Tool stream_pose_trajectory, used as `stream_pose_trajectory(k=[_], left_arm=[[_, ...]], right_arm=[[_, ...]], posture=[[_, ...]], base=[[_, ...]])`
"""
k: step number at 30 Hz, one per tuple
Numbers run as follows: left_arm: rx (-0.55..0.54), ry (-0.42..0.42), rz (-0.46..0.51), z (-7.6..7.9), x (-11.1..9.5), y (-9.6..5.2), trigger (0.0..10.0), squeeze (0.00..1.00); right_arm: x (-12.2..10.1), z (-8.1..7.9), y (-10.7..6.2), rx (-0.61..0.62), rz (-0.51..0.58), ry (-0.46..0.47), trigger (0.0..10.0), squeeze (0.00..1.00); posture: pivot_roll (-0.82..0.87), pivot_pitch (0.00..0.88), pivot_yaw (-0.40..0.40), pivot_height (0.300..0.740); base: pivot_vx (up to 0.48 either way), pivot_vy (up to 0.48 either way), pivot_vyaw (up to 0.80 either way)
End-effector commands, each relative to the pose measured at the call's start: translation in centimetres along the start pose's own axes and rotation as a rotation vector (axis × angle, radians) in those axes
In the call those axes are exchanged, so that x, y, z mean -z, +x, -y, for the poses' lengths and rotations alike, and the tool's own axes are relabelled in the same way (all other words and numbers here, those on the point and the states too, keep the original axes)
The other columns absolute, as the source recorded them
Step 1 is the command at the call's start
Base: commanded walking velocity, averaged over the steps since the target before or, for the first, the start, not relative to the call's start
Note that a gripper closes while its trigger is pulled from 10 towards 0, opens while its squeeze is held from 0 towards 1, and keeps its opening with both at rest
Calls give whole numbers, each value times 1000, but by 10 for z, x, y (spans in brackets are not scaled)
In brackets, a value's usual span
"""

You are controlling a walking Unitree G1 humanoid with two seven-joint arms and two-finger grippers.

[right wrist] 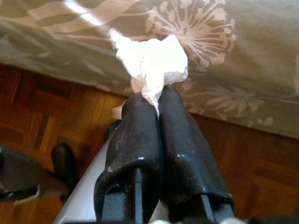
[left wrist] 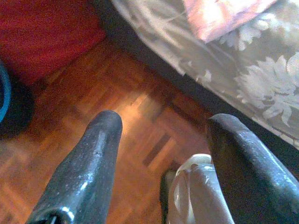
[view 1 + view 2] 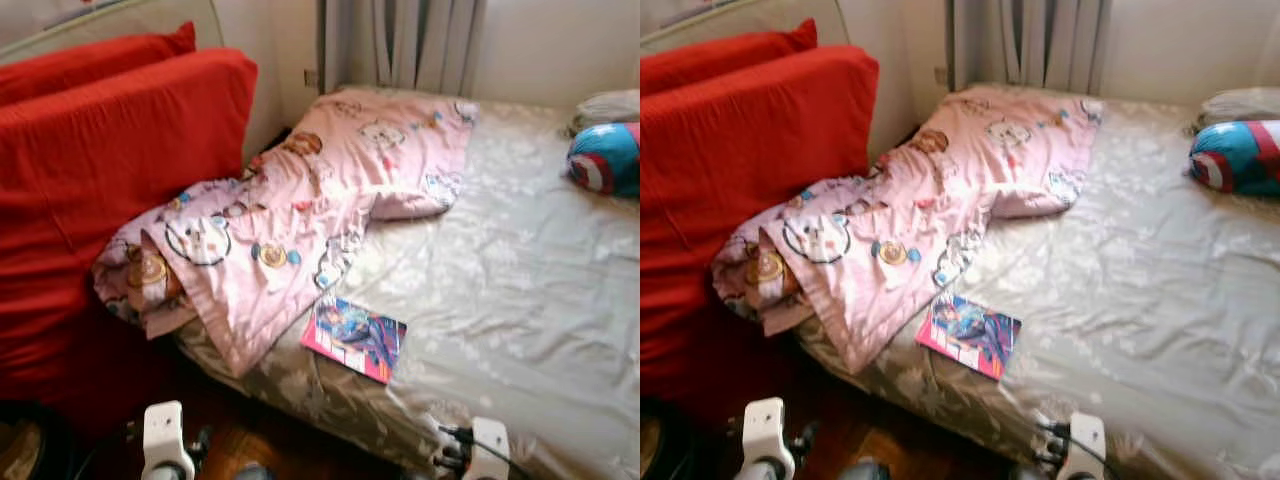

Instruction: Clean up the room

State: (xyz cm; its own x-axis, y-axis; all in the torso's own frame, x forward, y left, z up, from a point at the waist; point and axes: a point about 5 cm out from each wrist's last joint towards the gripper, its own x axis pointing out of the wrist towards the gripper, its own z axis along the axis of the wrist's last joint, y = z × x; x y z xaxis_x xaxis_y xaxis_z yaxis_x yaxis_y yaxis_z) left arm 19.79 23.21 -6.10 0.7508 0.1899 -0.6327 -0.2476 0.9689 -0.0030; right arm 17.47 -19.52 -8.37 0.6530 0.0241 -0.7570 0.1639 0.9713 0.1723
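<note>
Pinching crumpled white tissue (image 1: pixel 149 63) in our right gripper (image 1: pixel 156 95) beside the bed's edge (image 1: pixel 243 112).
Our left gripper (image 2: pixel 163 135) hangs spread above the wooden floor (image 2: pixel 93 93).

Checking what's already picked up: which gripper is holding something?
The right gripper, shut on a white tissue; the left gripper is open and empty.

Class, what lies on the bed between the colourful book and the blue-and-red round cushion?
Bare grey floral sheet separates the book and cushion, seen in both eye views.
</note>
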Motion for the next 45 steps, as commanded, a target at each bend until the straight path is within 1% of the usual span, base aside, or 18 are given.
stream_pose_trajectory(k=[1, 2, 3, 4, 5, 8, 9, 11, 12, 14, 17, 21, 25, 31, 33, 37, 43, 45], left_arm=[[-23, -14, -33, -5, 7, -2, 10000, 0], [-23, -16, -34, -5, 8, -3, 10000, 0], [-25, -20, -44, -6, 10, -3, 10000, 0], [-26, -21, -48, -6, 11, -4, 10000, 0], [-27, -22, -52, -7, 12, -4, 10000, 0], [-27, -29, -84, -10, 16, -5, 10000, 0], [-26, -29, -91, -10, 16, -5, 10000, 0], [-23, -33, -111, -11, 20, -6, 10000, 0], [-25, -39, -137, -13, 25, -8, 10000, 0], [-32, -45, -157, -17, 29, -10, 10000, 0], [-41, -49, -172, -21, 32, -12, 10000, 0], [-51, -50, -205, -27, 39, -16, 10000, 0], [-52, -50, -215, -28, 41, -17, 10000, 0], [-58, -39, -223, -34, 42, -19, 10000, 0], [-56, -36, -215, -37, 40, -18, 10000, 0], [-54, -32, -210, -39, 39, -18, 10000, 0], [-48, -29, -219, -36, 44, -20, 10000, 0], [-39, -23, -223, -32, 45, -20, 10000, 0]], right_arm=[[0, 3, 0, 29, 4, 33, 10000, 0], [-1, 5, 0, 51, 9, 49, 10000, 0], [-5, 13, -1, 96, 18, 61, 10000, 0], [-7, 14, -1, 104, 20, 58, 10000, 0], [-8, 15, -1, 110, 18, 48, 10000, 0], [-11, 16, 0, 101, 0, -42, 10000, 0], [-12, 17, 0, 102, -2, -49, 10000, 0], [-14, 18, 0, 109, 5, -44, 10000, 0], [-18, 20, 0, 123, 20, -15, 10000, 0], [-20, 20, 1, 134, 28, 17, 10000, 0], [-20, 20, 1, 130, 26, 11, 10000, 0], [-18, 21, 1, 112, 6, -27, 10000, 0], [-18, 21, 1, 113, 5, -25, 10000, 0], [-21, 20, 2, 117, 4, -33, 10000, 0], [-25, 20, 2, 125, 24, -57, 10000, 0], [-27, 20, 2, 123, 35, -50, 10000, 0], [-25, 20, 2, 126, 32, -41, 10000, 0], [-24, 20, 2, 127, 25, -29, 10000, 0]], posture=[[-12, 0, 4, 740], [-5, 0, 1, 740], [8, 0, -4, 740], [8, 0, -4, 740], [9, 0, -5, 740], [0, 0, -5, 740], [0, 0, -5, 740], [5, 0, -10, 740], [8, 0, -13, 740], [8, 0, -14, 740], [13, 0, -17, 740], [15, 0, -15, 740], [20, 0, -13, 740], [21, 0, 3, 740], [21, 0, 8, 740], [19, 0, 15, 740], [14, 0, 17, 740], [16, 0, 21, 740]], base=[[0, 0, 0], [0, 0, 0], [0, 0, 0], [0, 0, 0], [0, 0, 0], [0, 0, 0], [0, 0, 0], [0, 0, 0], [0, 0, 0], [0, 0, 0], [0, 0, 0], [0, 0, 0], [0, 0, 0], [0, 0, 0], [0, 0, 800], [0, 0, 800], [0, 0, 800], [0, 0, 259]])
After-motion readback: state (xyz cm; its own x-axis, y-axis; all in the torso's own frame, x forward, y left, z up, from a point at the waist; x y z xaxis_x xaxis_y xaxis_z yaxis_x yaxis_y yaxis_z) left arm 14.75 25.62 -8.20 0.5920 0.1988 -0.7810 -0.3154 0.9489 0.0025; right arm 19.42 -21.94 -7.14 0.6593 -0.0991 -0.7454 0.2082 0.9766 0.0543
